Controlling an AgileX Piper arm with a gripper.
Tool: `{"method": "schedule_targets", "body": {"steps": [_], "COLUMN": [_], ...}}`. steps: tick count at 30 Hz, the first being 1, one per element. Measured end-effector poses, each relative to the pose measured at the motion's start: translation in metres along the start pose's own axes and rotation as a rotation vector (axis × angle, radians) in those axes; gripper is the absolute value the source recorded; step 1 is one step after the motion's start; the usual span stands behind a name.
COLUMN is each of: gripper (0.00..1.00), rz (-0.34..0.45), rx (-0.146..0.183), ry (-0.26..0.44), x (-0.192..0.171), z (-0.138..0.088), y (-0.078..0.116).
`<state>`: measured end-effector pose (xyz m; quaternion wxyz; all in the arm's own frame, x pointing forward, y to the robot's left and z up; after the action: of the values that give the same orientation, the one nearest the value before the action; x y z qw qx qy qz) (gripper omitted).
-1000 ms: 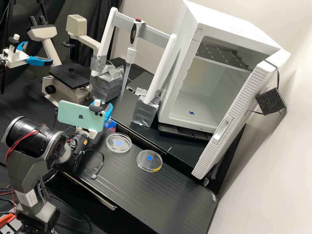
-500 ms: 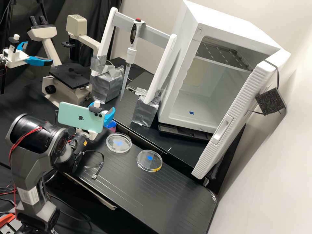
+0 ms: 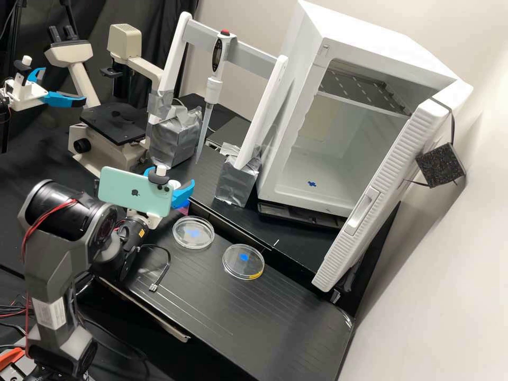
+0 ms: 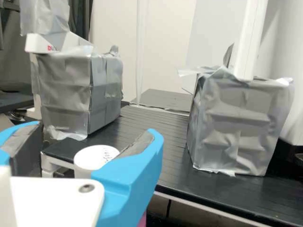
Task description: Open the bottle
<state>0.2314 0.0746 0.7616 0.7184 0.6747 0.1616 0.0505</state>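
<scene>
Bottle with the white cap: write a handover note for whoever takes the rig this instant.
Gripper: open, its blue fingers apart; contact with the cap cannot be confirmed.
Bottle: in the wrist view the white cap shows in the gap between the fingers, partly covered by one of them. The body is mostly hidden, so how the cap sits on it is hard to judge.
Nearby: two clear round dishes lie on the black bench top.
Done: gripper lined up near the cap, by the look of it.
Left: probably close on the cap, loosen it and lift it off.
</scene>
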Motion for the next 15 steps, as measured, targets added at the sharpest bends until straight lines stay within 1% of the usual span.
{"method": "schedule_targets", "body": {"steps": [8, 9, 15], "gripper": [1.00, 0.00, 0.00], "rz": [0.009, 0.009, 0.011], "rx": [0.003, 0.004, 0.004], "ry": [-0.030, -0.030, -0.032], "x": [0.0025, 0.0025, 0.0025], "z": [0.0057, 0.0057, 0.0058], "y": [0.0015, 0.0015, 0.0016]}}
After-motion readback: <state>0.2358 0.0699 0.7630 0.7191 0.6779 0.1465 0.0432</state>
